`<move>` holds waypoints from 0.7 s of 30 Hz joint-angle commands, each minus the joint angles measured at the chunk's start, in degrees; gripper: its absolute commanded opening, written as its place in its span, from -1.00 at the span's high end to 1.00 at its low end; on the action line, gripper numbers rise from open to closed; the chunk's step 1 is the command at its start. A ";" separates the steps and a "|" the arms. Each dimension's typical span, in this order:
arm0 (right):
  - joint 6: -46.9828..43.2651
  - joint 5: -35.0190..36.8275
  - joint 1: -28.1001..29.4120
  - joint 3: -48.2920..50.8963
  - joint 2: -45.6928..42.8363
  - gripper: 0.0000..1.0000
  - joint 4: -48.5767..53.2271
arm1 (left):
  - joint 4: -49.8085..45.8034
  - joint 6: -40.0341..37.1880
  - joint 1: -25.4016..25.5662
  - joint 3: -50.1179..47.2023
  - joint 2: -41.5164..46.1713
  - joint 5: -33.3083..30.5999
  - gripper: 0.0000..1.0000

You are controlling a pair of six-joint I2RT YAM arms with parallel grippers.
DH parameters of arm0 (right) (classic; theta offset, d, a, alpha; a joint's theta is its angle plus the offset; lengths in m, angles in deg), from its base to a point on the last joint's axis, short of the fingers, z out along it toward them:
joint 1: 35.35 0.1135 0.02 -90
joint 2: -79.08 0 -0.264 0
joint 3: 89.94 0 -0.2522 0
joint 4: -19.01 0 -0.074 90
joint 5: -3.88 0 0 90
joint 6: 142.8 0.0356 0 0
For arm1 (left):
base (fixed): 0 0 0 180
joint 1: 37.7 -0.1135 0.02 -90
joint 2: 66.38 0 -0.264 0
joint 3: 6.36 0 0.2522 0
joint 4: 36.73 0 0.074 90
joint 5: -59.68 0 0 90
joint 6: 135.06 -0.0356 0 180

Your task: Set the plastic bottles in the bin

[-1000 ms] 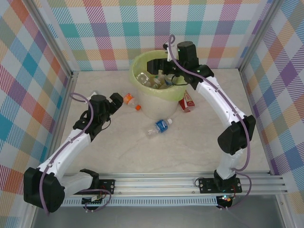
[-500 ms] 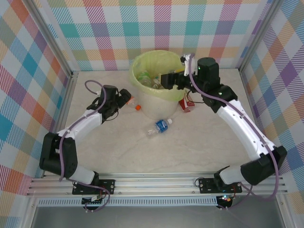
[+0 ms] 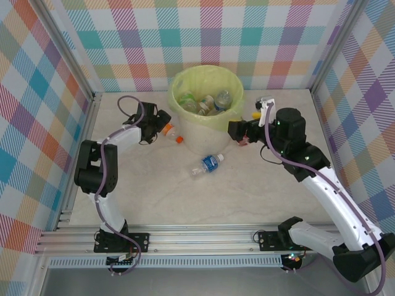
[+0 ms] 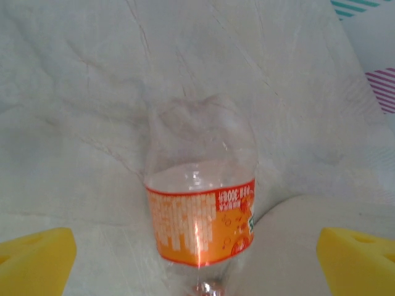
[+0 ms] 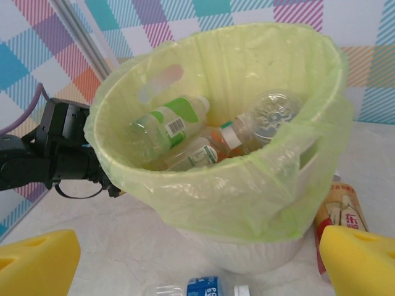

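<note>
My left gripper (image 3: 162, 122) stands wide open to the left of the bin (image 3: 180, 86). Its yellow pads (image 4: 36, 259) are spread well apart on either side of the orange-labelled bottle (image 4: 200, 225), which lies on the table (image 3: 247, 191) just beside the bin's foot. My right gripper (image 3: 237, 131) is spread just as wide with nothing between its fingers, high at the bin's right side near a red-labelled bottle (image 5: 340, 213) lying just beside the bin. Several bottles (image 5: 165, 123) lie inside the bin, and a blue-labelled bottle (image 3: 208, 164) lies on the table in front of it, apart from both grippers.
</note>
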State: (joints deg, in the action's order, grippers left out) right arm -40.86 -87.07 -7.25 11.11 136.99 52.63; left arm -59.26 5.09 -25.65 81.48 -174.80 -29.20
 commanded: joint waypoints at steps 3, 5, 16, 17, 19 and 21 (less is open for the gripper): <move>1.03 5.49 -0.06 3.06 -2.26 -0.99 0.06 | -6.60 -3.81 -0.45 9.96 -6.51 2.04 -1.00; 1.56 5.08 -0.02 3.78 -2.55 -0.99 -0.14 | -10.10 -4.35 -0.39 12.24 -8.14 1.39 -1.00; 1.93 6.17 -0.09 5.34 -2.86 -0.99 0.23 | -21.62 -9.27 -0.28 22.98 -16.74 1.24 -0.96; 1.79 6.28 -0.06 5.42 -2.81 -0.99 0.10 | -21.55 -9.40 -0.28 23.24 -17.05 1.41 -0.95; 1.82 6.53 -0.03 5.42 -2.70 -0.99 0.05 | -21.62 -9.58 -0.28 23.96 -17.82 1.75 -0.91; 1.80 6.62 -0.06 5.51 -2.62 -0.99 -0.07 | -21.86 -9.78 -0.19 24.75 -18.68 2.07 -0.87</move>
State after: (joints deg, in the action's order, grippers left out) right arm -39.74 -81.47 -7.25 16.27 135.09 53.43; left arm -78.06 -2.97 -25.80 103.91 -192.37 -28.22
